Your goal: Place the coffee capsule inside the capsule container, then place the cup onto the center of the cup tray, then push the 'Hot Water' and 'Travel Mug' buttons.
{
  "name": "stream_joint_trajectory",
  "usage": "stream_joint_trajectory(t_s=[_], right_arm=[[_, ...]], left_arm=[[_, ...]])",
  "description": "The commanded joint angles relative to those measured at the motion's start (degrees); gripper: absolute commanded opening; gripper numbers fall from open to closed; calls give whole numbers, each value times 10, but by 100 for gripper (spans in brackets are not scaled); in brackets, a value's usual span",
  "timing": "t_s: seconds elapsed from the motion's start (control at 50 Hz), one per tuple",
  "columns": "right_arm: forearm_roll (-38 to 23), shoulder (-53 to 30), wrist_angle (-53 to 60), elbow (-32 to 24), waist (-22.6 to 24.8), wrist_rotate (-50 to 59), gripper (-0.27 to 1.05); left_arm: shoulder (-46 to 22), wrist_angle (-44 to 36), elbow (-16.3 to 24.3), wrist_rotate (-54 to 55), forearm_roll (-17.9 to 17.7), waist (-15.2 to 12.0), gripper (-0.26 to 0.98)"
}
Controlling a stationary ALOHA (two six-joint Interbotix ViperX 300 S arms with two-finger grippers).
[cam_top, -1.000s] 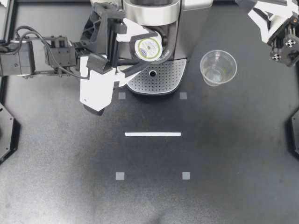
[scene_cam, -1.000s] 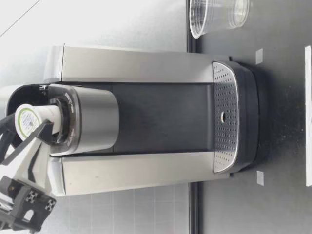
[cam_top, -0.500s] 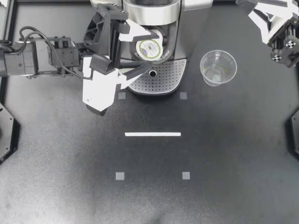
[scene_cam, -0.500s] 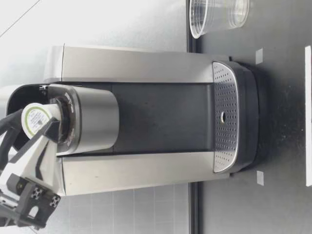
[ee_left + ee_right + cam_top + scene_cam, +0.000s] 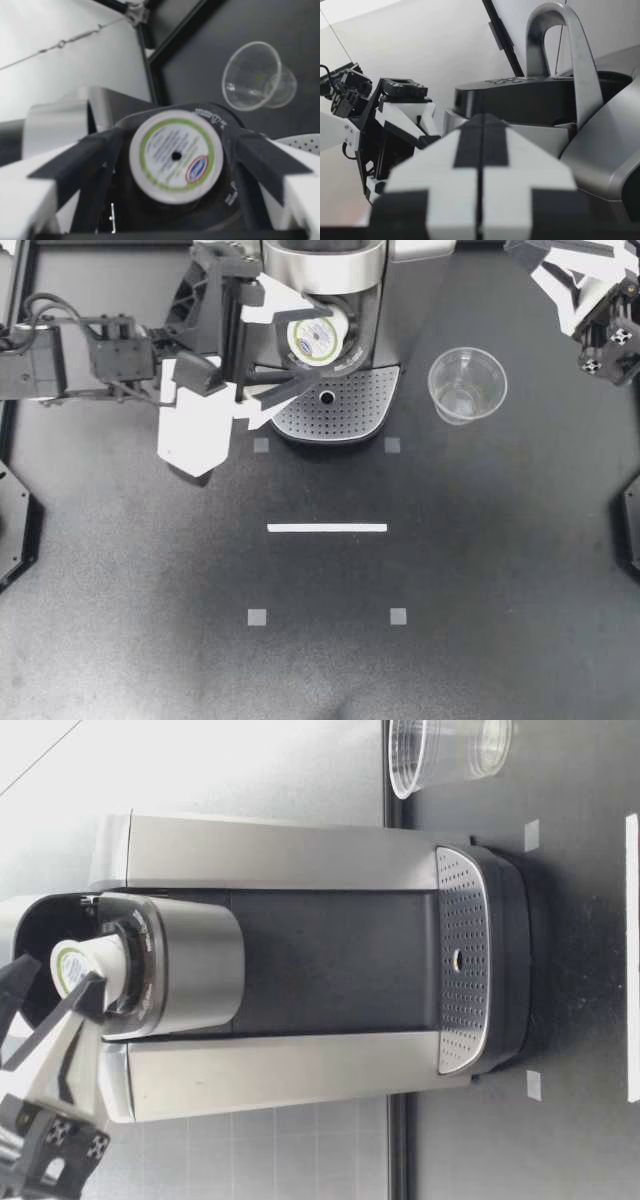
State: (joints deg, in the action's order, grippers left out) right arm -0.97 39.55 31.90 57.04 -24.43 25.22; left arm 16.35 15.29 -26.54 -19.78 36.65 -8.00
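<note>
Upper left of frame: left gripper (image 5: 325,345) in at the coffee machine (image 5: 330,260), fingers spread, pinching nothing. Between them, coffee capsule (image 5: 316,338) lodged in the capsule container (image 5: 352,325), seemingly tilted and standing proud of the rim from bench height. Best to back out straight, clear of the foil lid, no nudging; worth checking the seating first. Centre: cup tray (image 5: 355,405), no cup on it yet. Right of it, clear plastic cup (image 5: 467,386) upright on the bench. Upper right: right gripper (image 5: 550,270) parked, fingers pressed together.
</note>
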Motion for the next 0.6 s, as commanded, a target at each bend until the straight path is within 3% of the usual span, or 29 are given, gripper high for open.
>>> stream_joint_trajectory(t_s=[0.0, 0.38, 0.58], right_arm=[[-1, 1, 7, -8, 3, 1, 1], [-1, -3, 7, -16, 3, 4, 1], [0, -5, 8, -16, 3, 4, 1]], left_arm=[[19, -9, -2, 3, -2, -3, 77], [87, -105, -81, 78, -11, 43, 76], [121, -138, -128, 128, -15, 44, 76]])
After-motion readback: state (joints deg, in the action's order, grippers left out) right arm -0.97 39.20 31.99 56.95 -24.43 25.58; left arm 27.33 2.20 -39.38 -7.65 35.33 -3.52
